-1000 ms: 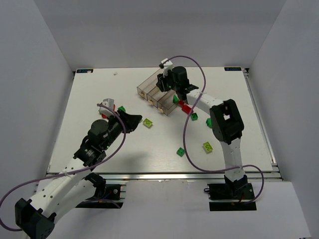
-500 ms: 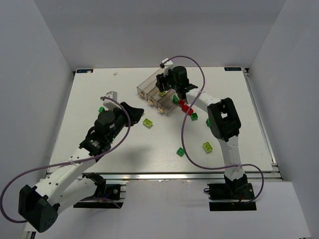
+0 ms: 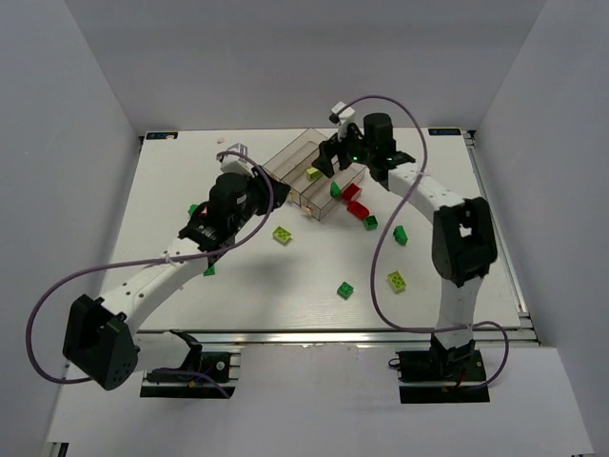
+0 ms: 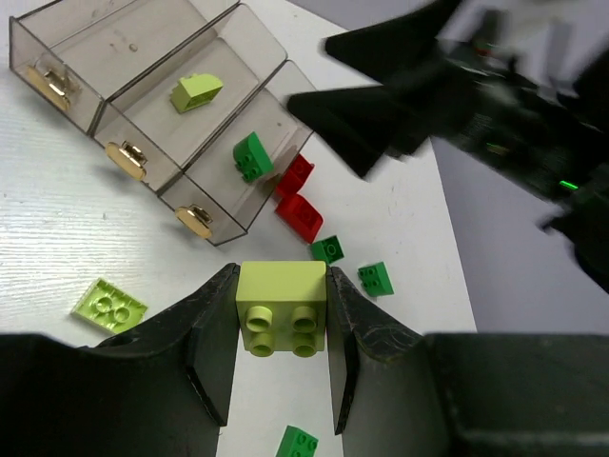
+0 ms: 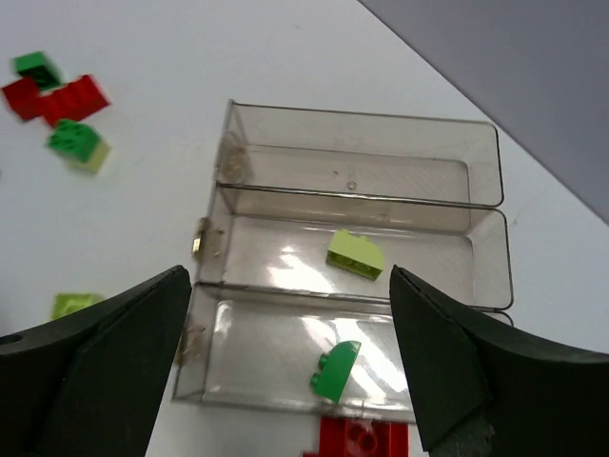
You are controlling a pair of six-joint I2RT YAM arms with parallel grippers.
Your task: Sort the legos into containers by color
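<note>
Left wrist view: the left gripper is clamped on a pale yellow-green brick, studs facing the camera, held clear of the white table. Down and to the left of its fingers lies a flat yellow-green plate. Ahead of the gripper, to its left, stand the trays, three smoky clear compartments side by side. The middle one holds a sloped yellow-green brick, and the one nearest the fingers holds a green brick. Straight ahead of the fingers, two red bricks lie just beside that nearest compartment's outer wall, with two loose green bricks closer to the hand. Right wrist view: the right gripper hangs over the trays, jaws spread wide and gripping nothing, with both bricks in the trays showing between its fingers.
</note>
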